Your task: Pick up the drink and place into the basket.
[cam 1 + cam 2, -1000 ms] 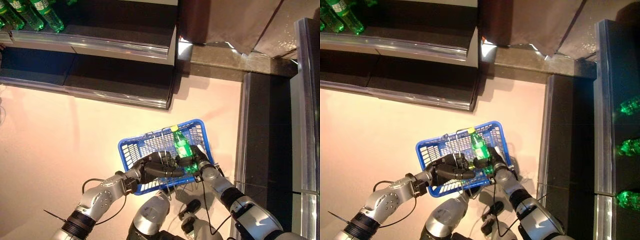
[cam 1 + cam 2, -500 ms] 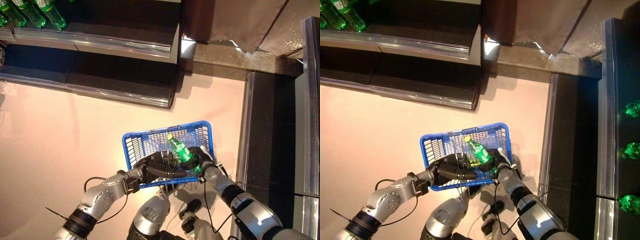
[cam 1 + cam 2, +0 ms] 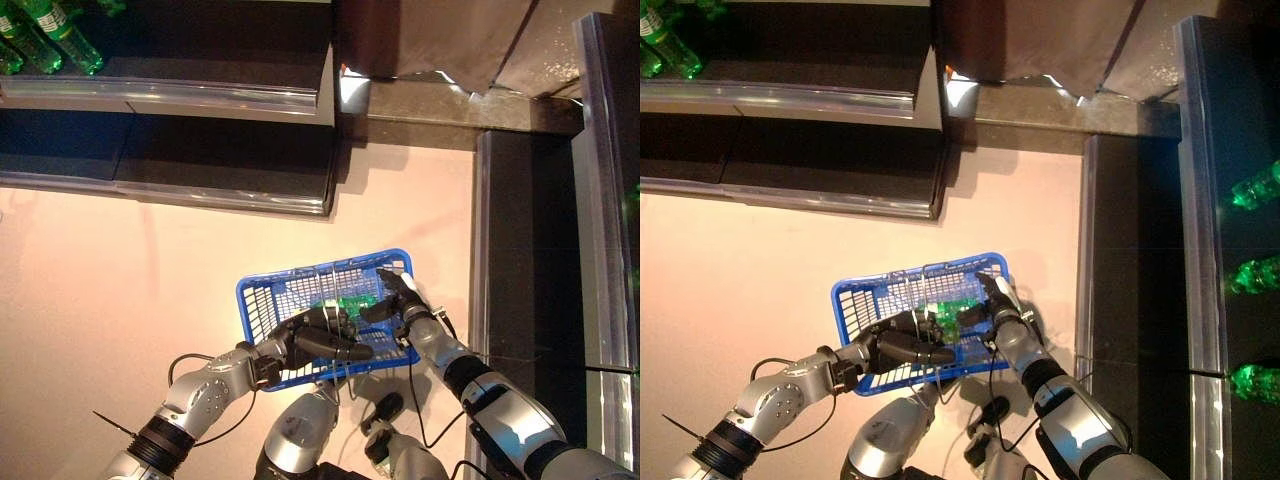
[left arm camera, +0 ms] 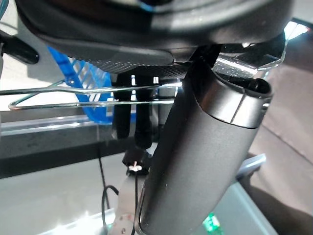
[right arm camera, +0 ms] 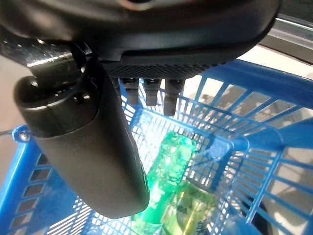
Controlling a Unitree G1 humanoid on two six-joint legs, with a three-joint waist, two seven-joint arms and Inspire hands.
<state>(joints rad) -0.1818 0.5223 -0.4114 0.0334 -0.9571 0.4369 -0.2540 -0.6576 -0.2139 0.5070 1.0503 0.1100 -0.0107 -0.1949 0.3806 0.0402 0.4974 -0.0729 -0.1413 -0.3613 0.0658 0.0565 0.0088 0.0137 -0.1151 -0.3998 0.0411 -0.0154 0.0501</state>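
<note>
Released a moment ago, the drink [image 5: 168, 188] now lies in the blue basket [image 3: 262, 295], lower centre; right hand [image 3: 398, 298] open above, left hand [image 3: 315, 340] clasping the wire handle [image 4: 88, 93].

Drink [image 5: 168, 181] in basket [image 3: 262, 297], left robot hand [image 3: 312, 340] at handle, right robot hand [image 3: 398, 301] above.

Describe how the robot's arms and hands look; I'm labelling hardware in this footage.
Both arms are silver-grey, rounded shells with black ribbed bands at the joints. Each ends in a dark robot hand: left robot hand, right robot hand. The right thumb is plain black. The wrist views show smooth, cylindrical dark thumbs.
</note>
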